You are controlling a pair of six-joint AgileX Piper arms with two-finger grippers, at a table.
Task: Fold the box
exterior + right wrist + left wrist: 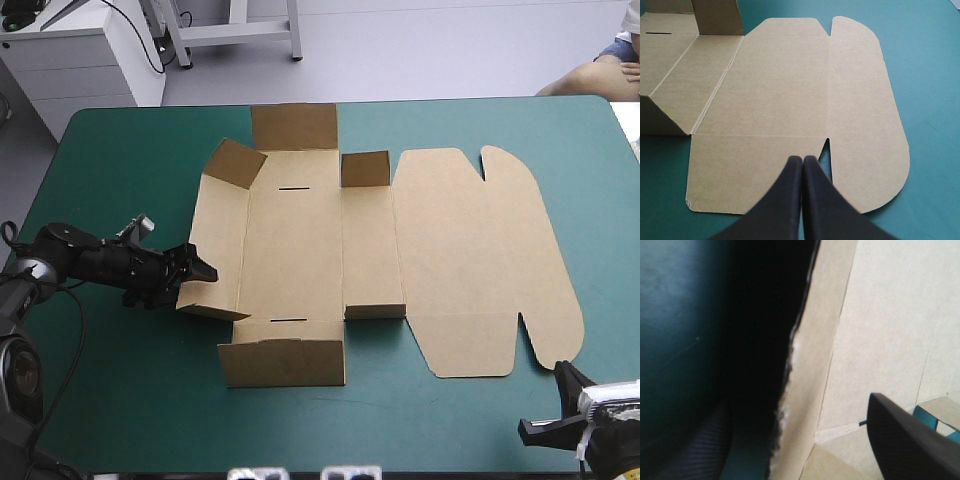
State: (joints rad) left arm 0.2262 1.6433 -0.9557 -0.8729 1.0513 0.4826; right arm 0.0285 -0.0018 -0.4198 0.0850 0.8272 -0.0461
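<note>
Brown box (300, 240) half-raised on teal-green worktop (120, 390), lid (470, 250) flat to the right. Left jaws open, astride its left wall (218, 240); right jaws closed at lid's near-right corner.

No lettering, label, brand mark, number or sign readable in any view. The box (290, 250) shows plain brown board on every visible face, with no print. The teal-green cover (130, 400) carries no markings either.
</note>
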